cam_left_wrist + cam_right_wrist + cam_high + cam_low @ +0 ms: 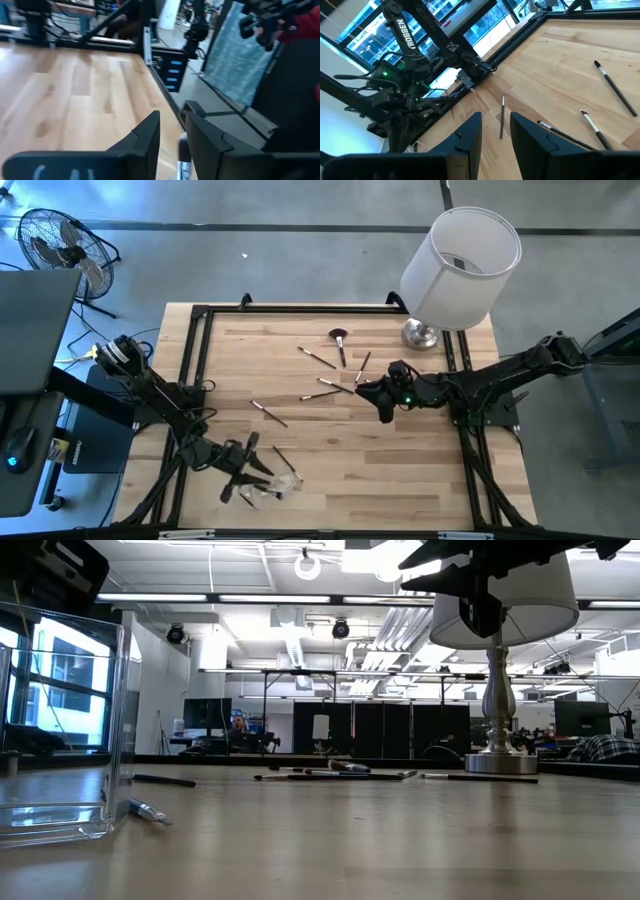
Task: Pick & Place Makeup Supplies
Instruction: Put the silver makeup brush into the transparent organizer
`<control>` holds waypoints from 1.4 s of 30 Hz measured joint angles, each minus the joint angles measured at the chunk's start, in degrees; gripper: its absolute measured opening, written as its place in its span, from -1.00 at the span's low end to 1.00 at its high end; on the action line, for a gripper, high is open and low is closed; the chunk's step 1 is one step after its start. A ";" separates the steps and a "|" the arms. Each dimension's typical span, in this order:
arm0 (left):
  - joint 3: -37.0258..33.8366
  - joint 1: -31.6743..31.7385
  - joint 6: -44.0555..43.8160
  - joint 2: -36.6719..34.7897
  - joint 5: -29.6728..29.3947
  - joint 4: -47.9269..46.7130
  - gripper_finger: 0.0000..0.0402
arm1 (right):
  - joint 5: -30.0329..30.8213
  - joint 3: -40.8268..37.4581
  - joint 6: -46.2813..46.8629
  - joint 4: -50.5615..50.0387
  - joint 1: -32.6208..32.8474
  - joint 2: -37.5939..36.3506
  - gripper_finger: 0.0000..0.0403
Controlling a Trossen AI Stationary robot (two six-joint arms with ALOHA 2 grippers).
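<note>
Several thin makeup brushes lie flat on the wooden table: a fluffy-headed one (338, 338), others around the middle (328, 387), one farther left (268, 412) and one (285, 460) by the clear container (272, 492). In the low view the clear container (60, 730) stands at the near left, with a brush (150, 811) lying beside it. My left gripper (245, 465) (172, 120) hovers next to the container, its fingers close together. My right gripper (384, 406) (496, 120) is raised over the table's middle, partly open and holding nothing. Whether my left gripper has anything between its two fingers, and if so which end of it and how it hangs, cannot be told.
A white-shaded lamp (460, 260) stands on its metal base (422, 333) at the far right corner. A black frame (195, 350) runs along the table's edges. A fan (62, 245) stands on the floor beyond the far left corner. Bare wood lies at the near right.
</note>
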 joint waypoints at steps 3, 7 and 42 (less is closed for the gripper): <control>0.00 0.23 1.10 0.00 -3.34 0.10 -0.67 | -0.02 0.00 -0.01 -0.08 0.00 0.00 -0.52; 0.00 2.18 2.12 0.00 -5.07 0.38 -0.86 | -0.03 0.00 -0.02 -1.14 0.00 0.00 -0.52; 18.97 39.43 -7.96 0.04 17.24 -33.15 -1.00 | -5.62 0.00 -16.07 -26.29 -7.69 0.01 -0.52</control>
